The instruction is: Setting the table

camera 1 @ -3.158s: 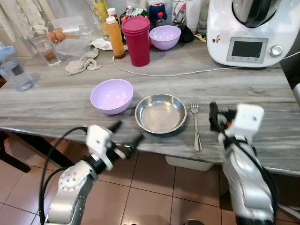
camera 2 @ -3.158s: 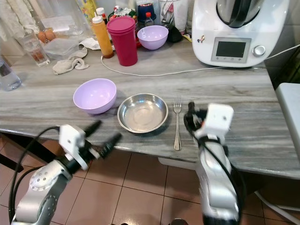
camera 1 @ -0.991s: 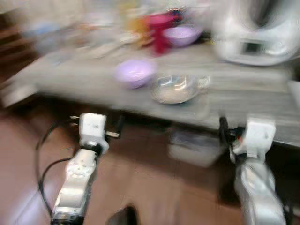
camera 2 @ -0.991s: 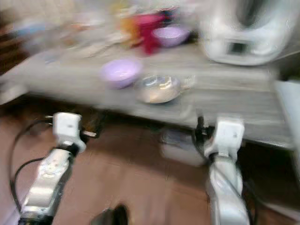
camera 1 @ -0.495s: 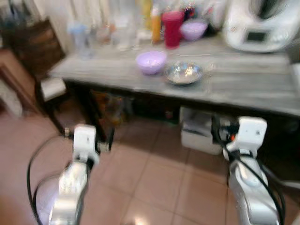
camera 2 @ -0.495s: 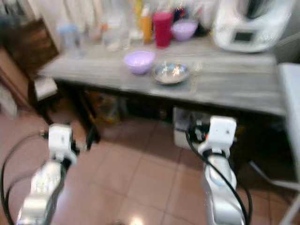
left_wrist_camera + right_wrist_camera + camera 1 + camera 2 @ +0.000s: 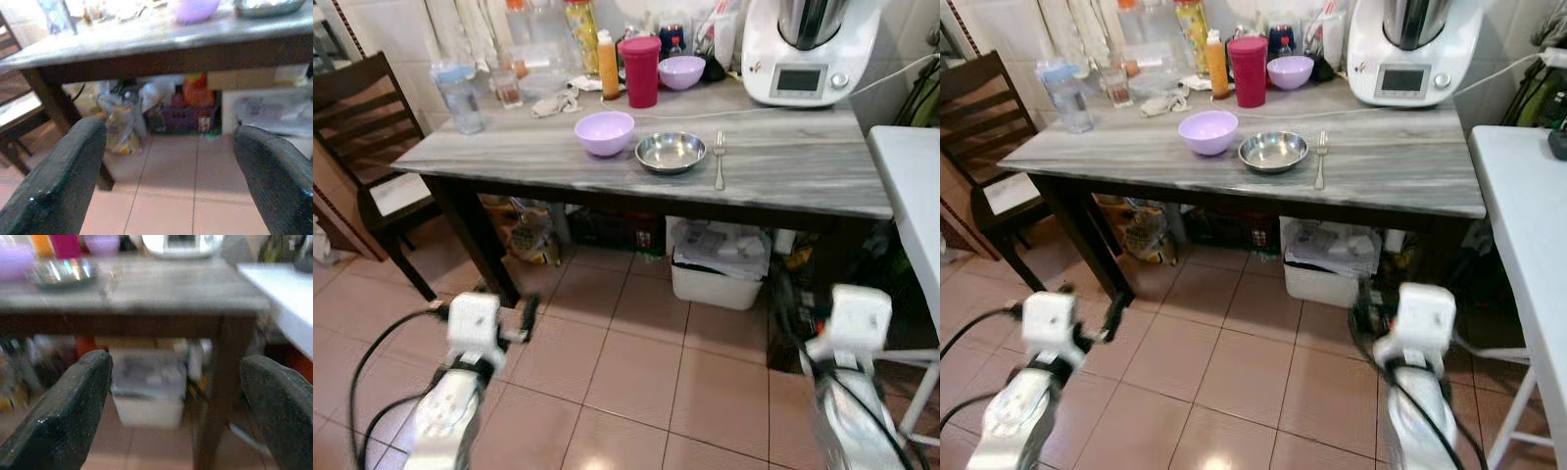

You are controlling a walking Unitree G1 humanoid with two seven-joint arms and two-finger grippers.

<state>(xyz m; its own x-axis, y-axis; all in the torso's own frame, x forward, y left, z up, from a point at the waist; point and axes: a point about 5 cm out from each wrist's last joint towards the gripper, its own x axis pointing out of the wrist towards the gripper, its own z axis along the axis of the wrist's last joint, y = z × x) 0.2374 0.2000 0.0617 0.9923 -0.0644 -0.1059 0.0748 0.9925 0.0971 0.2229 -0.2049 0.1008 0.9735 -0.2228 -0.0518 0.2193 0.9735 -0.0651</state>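
A place setting sits mid-bench [image 7: 803, 171]: a lilac bowl [image 7: 604, 131], a steel dish [image 7: 671, 151] just right of it, and a fork [image 7: 719, 159] just right of the dish, tines pointing far. At the far edge stand a red cup [image 7: 642, 70], a second bowl [image 7: 681, 70], an orange bottle [image 7: 608, 63] and a white appliance [image 7: 808, 49]. A wooden chair [image 7: 367, 147] waits at the left end; a white bin [image 7: 720, 264] sits on the tiled floor under the bench.

The robot stands well back from the bench, both arms low over the floor. The left tool [image 7: 171, 161] and right tool [image 7: 181, 401] are both empty, fingers spread wide.

The setting looks largely laid. The fork is light, stiff and lies flat, best pinched across the middle of its handle. The steel dish is likely slick and shallow, so its rim is the hold; the bowl seems light plastic, also taken by the rim.
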